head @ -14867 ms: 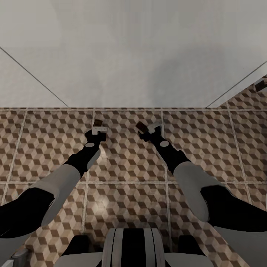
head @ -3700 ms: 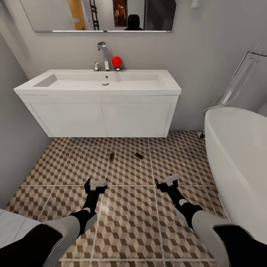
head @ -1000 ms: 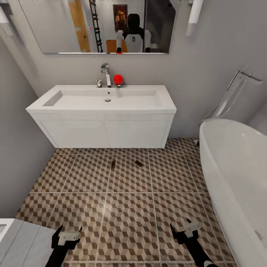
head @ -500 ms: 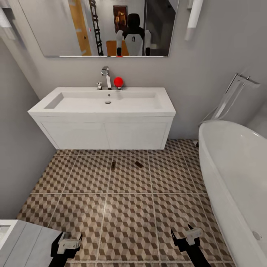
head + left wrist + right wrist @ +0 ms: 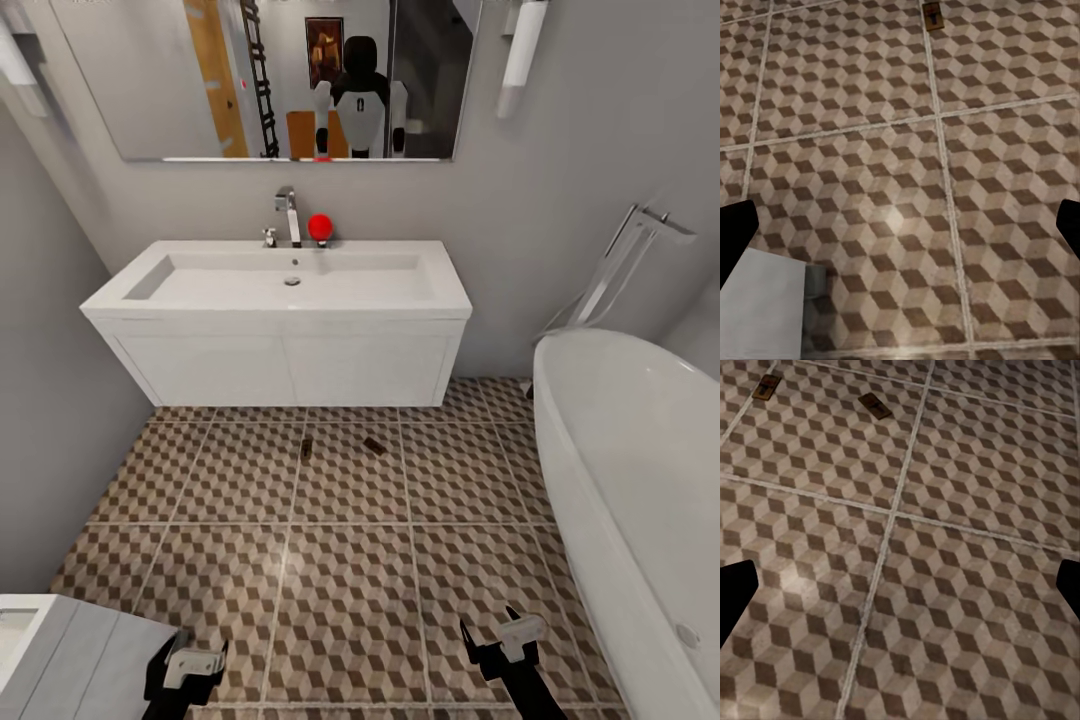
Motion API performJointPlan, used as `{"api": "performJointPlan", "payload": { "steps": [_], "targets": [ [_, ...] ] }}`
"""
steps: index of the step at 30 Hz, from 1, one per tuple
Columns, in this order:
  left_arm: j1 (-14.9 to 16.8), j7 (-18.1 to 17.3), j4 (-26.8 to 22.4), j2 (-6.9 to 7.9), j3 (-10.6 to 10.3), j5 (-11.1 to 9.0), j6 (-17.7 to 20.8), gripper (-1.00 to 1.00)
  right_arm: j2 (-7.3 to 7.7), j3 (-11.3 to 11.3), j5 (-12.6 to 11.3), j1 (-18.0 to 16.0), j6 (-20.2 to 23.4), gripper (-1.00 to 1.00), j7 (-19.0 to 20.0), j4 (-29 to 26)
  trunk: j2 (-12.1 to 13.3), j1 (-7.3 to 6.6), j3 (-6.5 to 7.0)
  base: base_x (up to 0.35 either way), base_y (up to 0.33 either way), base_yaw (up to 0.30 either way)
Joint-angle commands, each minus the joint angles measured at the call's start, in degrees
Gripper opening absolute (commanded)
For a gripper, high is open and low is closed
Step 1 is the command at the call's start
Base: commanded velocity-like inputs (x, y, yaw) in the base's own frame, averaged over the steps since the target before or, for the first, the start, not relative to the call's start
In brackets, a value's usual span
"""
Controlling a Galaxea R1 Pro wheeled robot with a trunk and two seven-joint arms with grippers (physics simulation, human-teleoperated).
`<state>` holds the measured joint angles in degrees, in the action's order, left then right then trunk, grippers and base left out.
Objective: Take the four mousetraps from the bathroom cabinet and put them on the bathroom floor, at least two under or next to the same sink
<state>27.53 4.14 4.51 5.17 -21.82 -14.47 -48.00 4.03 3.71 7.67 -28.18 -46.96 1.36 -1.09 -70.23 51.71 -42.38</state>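
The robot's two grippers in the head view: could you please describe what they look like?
The left gripper and the right gripper look alike: each has a black body with two short black fingers and a pale grey-white block mounted on top. In the wrist views the fingers show as plain black shapes at the picture's edges. No cables or markings can be made out.

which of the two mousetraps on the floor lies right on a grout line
The left mousetrap: it sits on the pale grout line, while the right mousetrap lies angled inside a tile.
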Motion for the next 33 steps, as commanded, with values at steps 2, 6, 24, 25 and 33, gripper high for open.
{"api": "performJointPlan", "payload": {
  "steps": [2, 6, 24, 25, 33],
  "targets": [
    [0.07, 0.43, 0.16, -0.11, -0.48, -0.03, 0.31, 1.00, 0.02, 0.33, -0.28, -0.03, -0.15, 1.00, 0.14, 0.03, 0.79, -0.45, 0.33, 0.000, 0.000, 0.000],
    [0.07, 0.43, 0.15, -0.15, -0.46, -0.03, 0.61, 1.00, -0.05, 0.33, -0.28, -0.03, -0.09, 1.00, 0.10, 0.03, 2.40, -1.32, 1.04, 0.000, 0.000, 0.000],
    [0.07, 0.43, 0.17, -0.20, -0.49, -0.03, 0.80, 1.00, -0.15, 0.33, -0.28, -0.03, -0.06, 1.00, 0.05, 0.07, 9.61, -5.28, 4.28, 0.000, 0.000, 0.000],
    [0.07, 0.43, 0.16, -0.26, -0.48, -0.03, 0.80, 1.00, -0.15, 0.33, -0.28, -0.03, -0.06, 1.00, 0.05, 0.09, 10.02, -5.50, 4.46, 0.000, 0.000, 0.000],
    [0.07, 0.43, 0.17, -0.41, -0.45, -0.03, 0.83, 1.00, -0.16, 0.33, -0.28, -0.03, -0.05, 1.00, 0.05, 0.09, 13.22, -7.25, 5.89, 0.000, 0.000, 0.000]
  ]
}}
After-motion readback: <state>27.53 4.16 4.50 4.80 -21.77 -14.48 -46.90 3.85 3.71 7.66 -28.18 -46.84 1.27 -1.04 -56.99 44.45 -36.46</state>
